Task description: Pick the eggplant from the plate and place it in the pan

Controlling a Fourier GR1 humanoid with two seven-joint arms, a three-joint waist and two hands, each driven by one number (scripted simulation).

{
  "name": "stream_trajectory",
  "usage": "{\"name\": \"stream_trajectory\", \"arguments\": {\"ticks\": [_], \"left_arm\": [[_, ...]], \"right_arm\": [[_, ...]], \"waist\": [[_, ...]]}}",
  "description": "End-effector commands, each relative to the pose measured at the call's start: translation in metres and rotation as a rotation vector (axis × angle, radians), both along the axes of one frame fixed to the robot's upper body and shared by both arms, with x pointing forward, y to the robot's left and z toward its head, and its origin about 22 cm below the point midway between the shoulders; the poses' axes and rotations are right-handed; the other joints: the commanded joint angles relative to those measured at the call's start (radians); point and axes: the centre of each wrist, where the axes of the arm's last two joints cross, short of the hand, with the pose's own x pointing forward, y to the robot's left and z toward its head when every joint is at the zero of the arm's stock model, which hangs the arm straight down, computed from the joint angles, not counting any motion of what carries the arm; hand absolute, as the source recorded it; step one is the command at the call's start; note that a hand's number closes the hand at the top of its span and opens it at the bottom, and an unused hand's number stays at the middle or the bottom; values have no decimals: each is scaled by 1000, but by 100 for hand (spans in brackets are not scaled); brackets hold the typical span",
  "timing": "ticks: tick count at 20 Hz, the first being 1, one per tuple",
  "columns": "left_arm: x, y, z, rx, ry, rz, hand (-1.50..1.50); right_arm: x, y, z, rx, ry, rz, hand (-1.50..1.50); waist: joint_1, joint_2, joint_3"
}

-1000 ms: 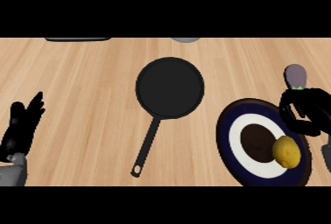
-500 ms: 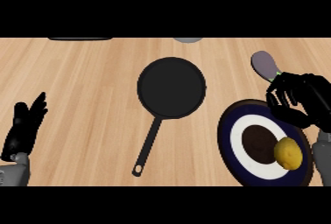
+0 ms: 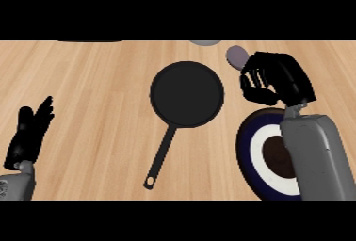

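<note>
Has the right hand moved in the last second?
Yes. The right hand has moved up and left from above the plate towards the pan.

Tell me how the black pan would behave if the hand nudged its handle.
The pan would probably pivot around its round body, since the long thin handle juts off to one side. It sits flat, so tipping seems unlikely. It might slide easily on the smooth wooden counter.

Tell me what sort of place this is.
Most likely a kitchen counter: a wooden worktop carries a black frying pan with a long handle, and a dark-rimmed plate sits at the right.
</note>
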Motion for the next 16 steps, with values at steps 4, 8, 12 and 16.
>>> {"name": "stream_trajectory", "arguments": {"ticks": [4, 8, 12, 16], "left_arm": [[-3, -6, 1, 10, 5, -14, 0], [3, 3, 9, 6, 4, -21, 0], [5, -17, 8, 7, -26, -30, 0], [16, -4, 19, 21, -17, -33, 0]], "right_arm": [[50, 60, -12, 89, 77, -12, 150], [60, 85, -46, 89, 134, -17, 150], [77, 100, -51, 77, 159, -33, 150], [77, 100, -75, 116, 182, -19, 150]], "waist": [[14, 4, 1], [22, 7, 1], [41, 13, 1], [50, 19, 1]]}}
